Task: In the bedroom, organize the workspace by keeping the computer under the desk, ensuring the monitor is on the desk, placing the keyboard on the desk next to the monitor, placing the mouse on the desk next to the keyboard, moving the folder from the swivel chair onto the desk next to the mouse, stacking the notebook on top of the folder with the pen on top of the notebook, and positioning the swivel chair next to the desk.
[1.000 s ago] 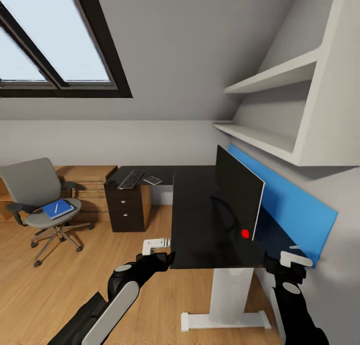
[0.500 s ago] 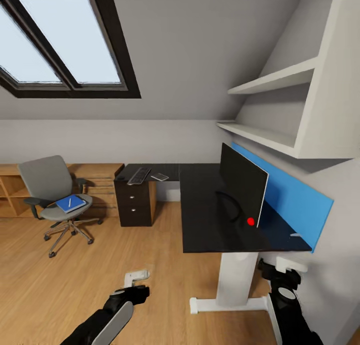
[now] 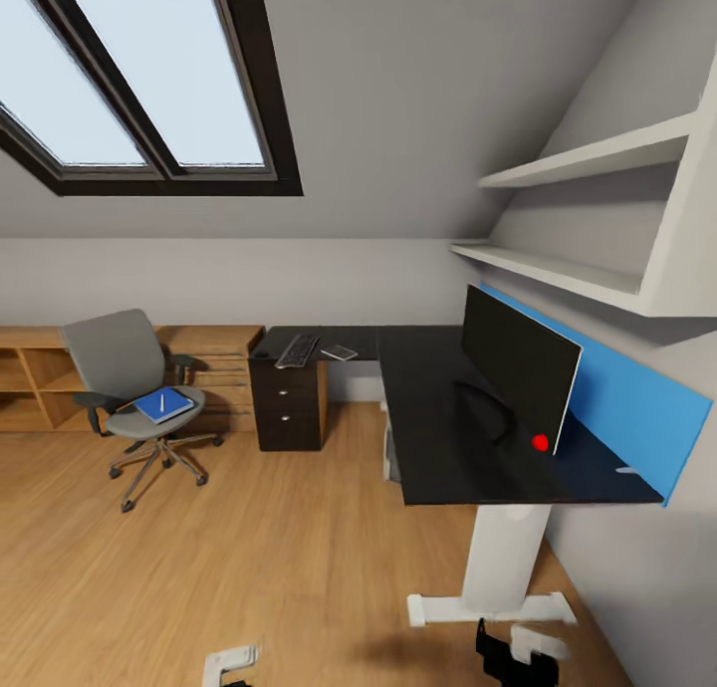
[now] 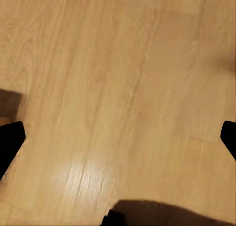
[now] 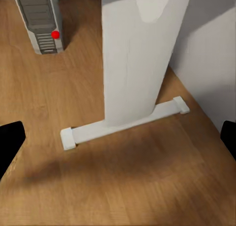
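Both hands are cut off at the head view's lower edge (left hand (image 3: 231,664), right hand (image 3: 526,649)).

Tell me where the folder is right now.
In the head view the folder lies on the seat of the swivel chair at the left, in front of the wooden cabinets and apart from the desk.

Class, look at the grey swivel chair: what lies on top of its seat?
On the swivel chair seat lies the blue folder, with a thin white pen on it. Whether a notebook sits between them cannot be told; the seat beneath is covered.
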Motion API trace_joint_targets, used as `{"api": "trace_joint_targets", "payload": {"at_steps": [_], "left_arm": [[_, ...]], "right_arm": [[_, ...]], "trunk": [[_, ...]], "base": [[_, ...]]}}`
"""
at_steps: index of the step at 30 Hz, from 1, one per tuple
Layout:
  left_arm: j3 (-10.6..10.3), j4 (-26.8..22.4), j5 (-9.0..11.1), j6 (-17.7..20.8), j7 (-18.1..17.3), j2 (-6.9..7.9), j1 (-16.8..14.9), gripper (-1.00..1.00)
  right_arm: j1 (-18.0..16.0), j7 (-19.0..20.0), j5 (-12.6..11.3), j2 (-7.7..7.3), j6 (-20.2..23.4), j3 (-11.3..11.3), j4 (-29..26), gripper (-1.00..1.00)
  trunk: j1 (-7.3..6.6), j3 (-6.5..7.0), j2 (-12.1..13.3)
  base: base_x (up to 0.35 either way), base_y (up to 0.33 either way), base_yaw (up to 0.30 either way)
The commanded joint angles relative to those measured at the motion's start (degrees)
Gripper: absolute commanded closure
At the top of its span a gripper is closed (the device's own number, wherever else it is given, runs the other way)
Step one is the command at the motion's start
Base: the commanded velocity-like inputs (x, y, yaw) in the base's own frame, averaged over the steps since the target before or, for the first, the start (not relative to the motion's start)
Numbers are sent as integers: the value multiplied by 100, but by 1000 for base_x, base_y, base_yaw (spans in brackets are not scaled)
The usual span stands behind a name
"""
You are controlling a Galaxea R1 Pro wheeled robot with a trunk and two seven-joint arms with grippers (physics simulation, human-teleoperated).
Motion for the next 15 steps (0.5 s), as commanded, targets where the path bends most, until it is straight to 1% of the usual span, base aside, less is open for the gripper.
{"api": "trace_joint_targets", "payload": {"at_steps": [1, 2, 3, 4, 6, 8, 10, 15], "left_arm": [[-51, 97, 44, -72, 21, -30, -4, -100], [-51, 199, 41, -132, 11, -63, -4, -100], [-52, 449, 27, -252, -13, -140, -4, -100], [-52, 556, 22, -297, -32, -172, -4, -100], [-52, 627, 18, -327, -76, -192, -4, -100], [-51, 708, 18, -357, -246, -214, -4, -100], [-52, 740, 18, -367, -386, -221, -4, -100], [-53, 774, 18, -385, -558, -253, -4, -100]], "right_arm": [[-6, -23, 61, 5, -144, -34, 87, -100], [-7, -23, 61, 5, -254, -35, 162, -100], [-7, -23, 58, 5, -494, -35, 367, -100], [-7, -23, 56, 5, -586, -37, 483, -100], [-7, -21, 52, 5, -645, -40, 565, -100], [-7, -7, 47, 5, -707, -39, 658, -100], [-7, 2, 47, 5, -727, -38, 691, -100], [-7, 12, 52, 11, -749, -36, 731, -100]], "trunk": [[4, -8, -8], [4, -8, -8], [4, -8, -8], [4, -9, -8], [4, -13, -8], [4, -16, -8], [4, -18, -8], [4, -20, -8]], "base": [[191, 301, 160], [200, 295, 181], [225, 278, 221], [237, 267, 236], [245, 259, 233], [256, 246, 142], [262, 240, 73], [269, 234, 21]]}}
